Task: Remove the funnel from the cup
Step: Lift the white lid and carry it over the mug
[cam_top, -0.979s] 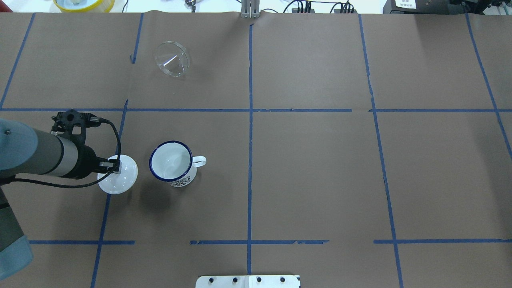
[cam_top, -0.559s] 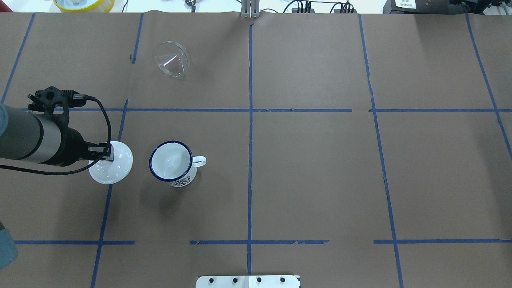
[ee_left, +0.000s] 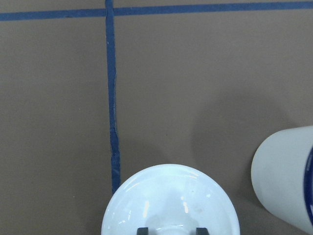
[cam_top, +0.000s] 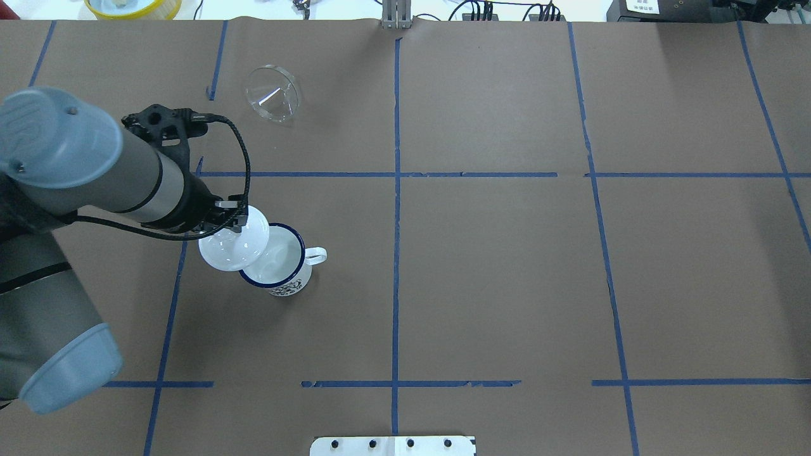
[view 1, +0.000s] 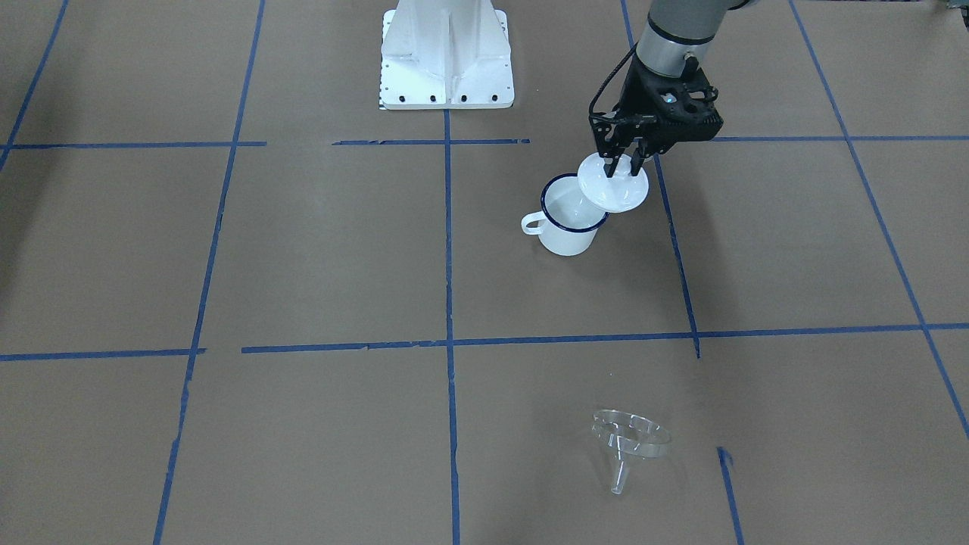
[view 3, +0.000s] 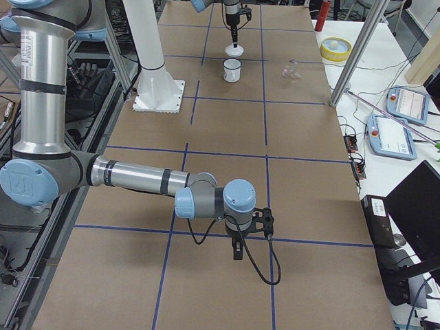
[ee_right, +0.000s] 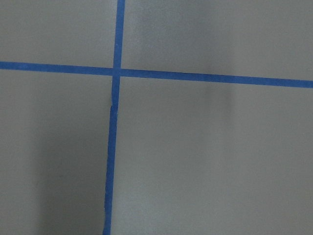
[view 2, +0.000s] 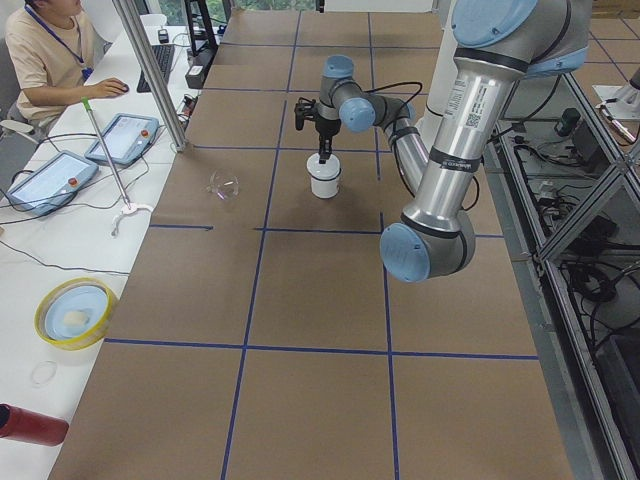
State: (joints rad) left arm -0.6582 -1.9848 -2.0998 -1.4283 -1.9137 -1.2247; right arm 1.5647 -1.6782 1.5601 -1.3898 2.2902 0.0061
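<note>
The clear funnel [cam_top: 272, 93] lies on its side on the brown paper, far from the cup, and also shows in the front view [view 1: 628, 439]. The white cup [cam_top: 282, 266] with a dark blue rim stands upright with nothing in it [view 1: 568, 223]. My left gripper [cam_top: 231, 216] is shut on the knob of a white round lid [cam_top: 228, 250] and holds it in the air, overlapping the cup's left rim [view 1: 615, 189]. In the left wrist view the lid [ee_left: 168, 200] is beside the cup [ee_left: 286, 181]. My right gripper [view 3: 237, 251] hovers far off; I cannot tell its state.
The robot's white base plate [view 1: 447, 53] is at the near table edge. A yellow bowl [view 2: 75, 312], tablets and an operator [view 2: 55, 50] are beyond the far edge. A metal post [view 2: 150, 75] stands there too. Blue tape lines cross the paper.
My left arm first drew the lid left and away, then swung it right and up. The lid now hangs over the cup's left rim. Cup and funnel have not moved.
</note>
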